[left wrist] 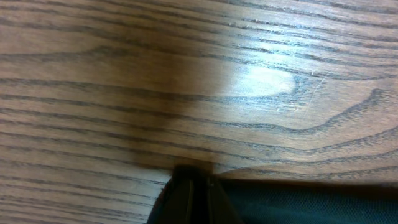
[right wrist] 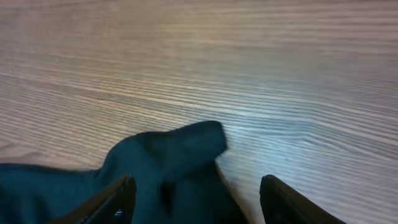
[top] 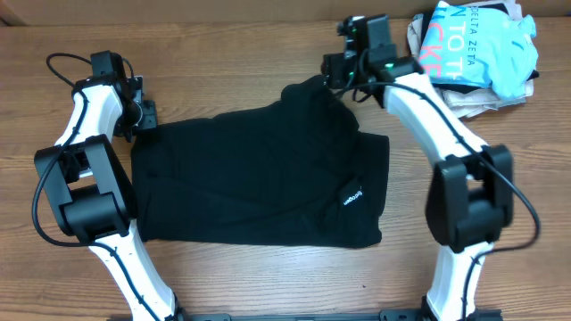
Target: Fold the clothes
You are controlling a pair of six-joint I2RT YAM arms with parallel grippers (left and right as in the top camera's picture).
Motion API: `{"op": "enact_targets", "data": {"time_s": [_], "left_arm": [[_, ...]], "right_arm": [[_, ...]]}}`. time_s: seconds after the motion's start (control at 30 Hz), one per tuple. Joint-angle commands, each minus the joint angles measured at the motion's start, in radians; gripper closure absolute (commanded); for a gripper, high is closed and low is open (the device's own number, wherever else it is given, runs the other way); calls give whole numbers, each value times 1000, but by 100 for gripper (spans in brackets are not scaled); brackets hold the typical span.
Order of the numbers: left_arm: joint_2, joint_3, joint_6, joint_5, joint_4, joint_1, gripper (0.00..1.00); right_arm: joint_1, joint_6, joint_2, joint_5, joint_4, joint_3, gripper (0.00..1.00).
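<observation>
My left gripper (top: 143, 114) sits at the far-left corner of the black garment (top: 259, 174) with its fingers pressed together. In my wrist view the cloth's edge runs right up to the fingertips, so I judge the corner is pinched. Only a sliver of fabric shows there, though, and the hold looks shallow. If I lift from here, that corner could slide out and drop.

The garment lies spread across the middle of the counter (top: 268, 276) between my two arms. It is mostly flat, with its small white logo (top: 354, 197) facing up toward the near-right side. Its far-right corner is rumpled into a raised flap.

My right gripper (top: 342, 78) is over that flap with its fingers apart. The flap lies between them and nothing is gripped yet. If I close at this height I may catch only the top wrinkle or one layer, and the rest would sag. If one side rises before the other, the cloth would drag across the counter and the fold would come out skewed.

Farther right, a light blue T-shirt (top: 486, 45) tops a pile at the counter's far corner, apart from the garment but near my right arm. A wide swing could brush it.
</observation>
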Motion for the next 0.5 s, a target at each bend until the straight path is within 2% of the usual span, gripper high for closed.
{"op": "enact_targets", "data": {"time_s": [0.0,0.17,0.3,0.47], "left_arm": [[50,-10,-27,13,-31,-5,96],[50,-10,-27,13,-37,-5,96],[50,-10,-27,13,-36,-5,96],[50,-10,-27,13,-35,-5,96]], "right_arm": [[6,0,64,-2,38,8,33],[6,0,137,-9,100,8,33],[6,25,189,-100,172,8,33],[6,53,224,-61,232,8,34]]}}
